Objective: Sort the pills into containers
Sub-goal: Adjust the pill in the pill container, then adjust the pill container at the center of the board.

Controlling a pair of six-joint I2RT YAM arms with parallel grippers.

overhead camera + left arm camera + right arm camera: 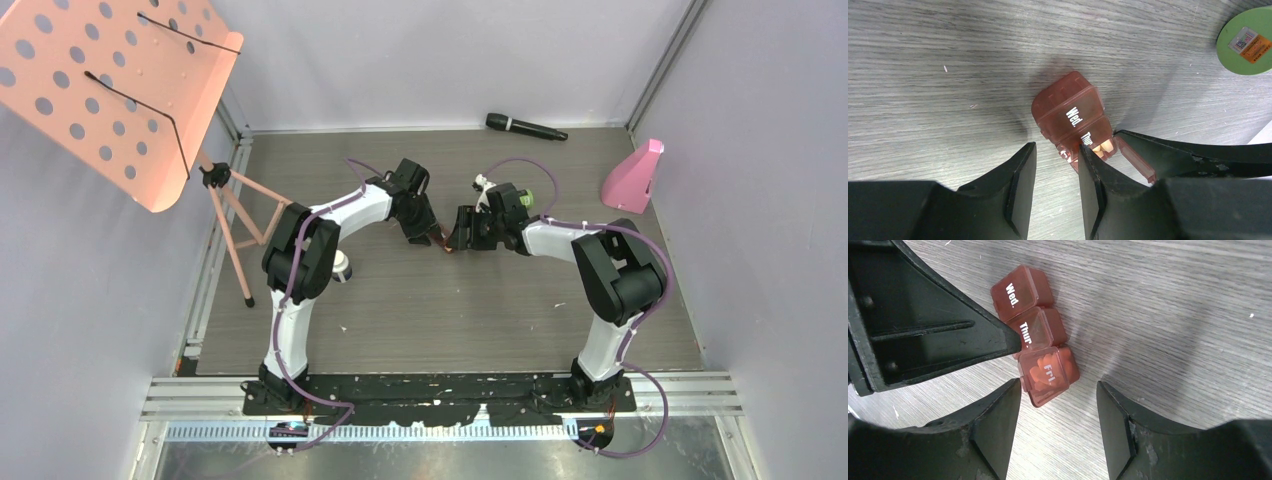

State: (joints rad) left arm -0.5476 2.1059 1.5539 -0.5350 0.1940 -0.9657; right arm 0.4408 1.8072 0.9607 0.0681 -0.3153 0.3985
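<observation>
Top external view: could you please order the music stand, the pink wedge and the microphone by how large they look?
1. music stand: largest by far, though it is raised nearer the camera.
2. pink wedge: bulkier than the microphone.
3. microphone: about as long as the wedge, but much thinner.

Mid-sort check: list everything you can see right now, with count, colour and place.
pill case: one, reddish-brown, mid-table between the grippers
pills: several, orange, in the Fri compartment
green-lidded bottle: one, orange label on the lid, beside the right arm
white bottle: one, beside the left arm
microphone: one, black, far edge
music stand: one, salmon pink, far left
wedge: one, pink, far right
table: one, grey wood-grain
left gripper: black, mostly closed, at the case
right gripper: black, open, at the case
</observation>
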